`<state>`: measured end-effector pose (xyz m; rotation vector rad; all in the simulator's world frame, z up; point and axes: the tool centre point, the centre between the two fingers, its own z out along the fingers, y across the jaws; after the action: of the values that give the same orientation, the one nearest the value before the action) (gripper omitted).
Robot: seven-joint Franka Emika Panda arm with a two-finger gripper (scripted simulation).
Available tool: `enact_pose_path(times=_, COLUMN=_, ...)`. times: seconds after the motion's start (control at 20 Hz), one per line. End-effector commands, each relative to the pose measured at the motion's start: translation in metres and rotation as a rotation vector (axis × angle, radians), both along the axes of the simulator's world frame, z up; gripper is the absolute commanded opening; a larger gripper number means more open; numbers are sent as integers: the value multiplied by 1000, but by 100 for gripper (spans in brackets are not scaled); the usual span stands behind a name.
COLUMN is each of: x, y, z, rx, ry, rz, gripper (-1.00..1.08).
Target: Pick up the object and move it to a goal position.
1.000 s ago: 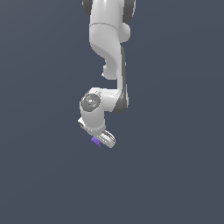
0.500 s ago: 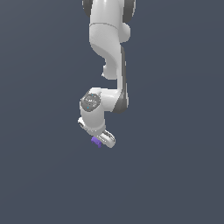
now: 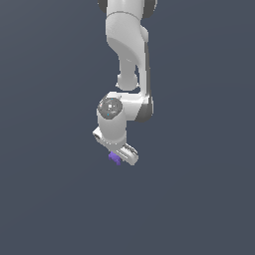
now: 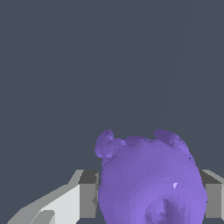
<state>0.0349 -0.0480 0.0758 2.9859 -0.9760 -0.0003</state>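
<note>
Purple object [image 4: 151, 183] sat between fingers [image 4: 87, 199] of end effector [image 3: 121, 157], pads pressed on both flanks, grip wide. Object directly under white wrist, no offset; goal position not visible.

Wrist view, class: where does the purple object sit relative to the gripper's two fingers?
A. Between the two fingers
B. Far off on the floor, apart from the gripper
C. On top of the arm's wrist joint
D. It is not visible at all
A: the purple object fills the space between the gripper's two grey fingers, one showing on each side of it.
</note>
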Motion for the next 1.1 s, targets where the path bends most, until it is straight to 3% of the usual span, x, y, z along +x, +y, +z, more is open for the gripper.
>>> enact_pose_path(times=0.0, x=1, y=14, z=19, rx=0, ry=-1, rz=1, gripper=-100)
enact_pose_path(times=0.6, x=7, y=92, z=126, rx=-1, ry=0, rz=0, gripper=-100)
enact_pose_path(times=1.05, x=11, y=119, z=162, rx=-1, ry=0, rz=1, gripper=-100)
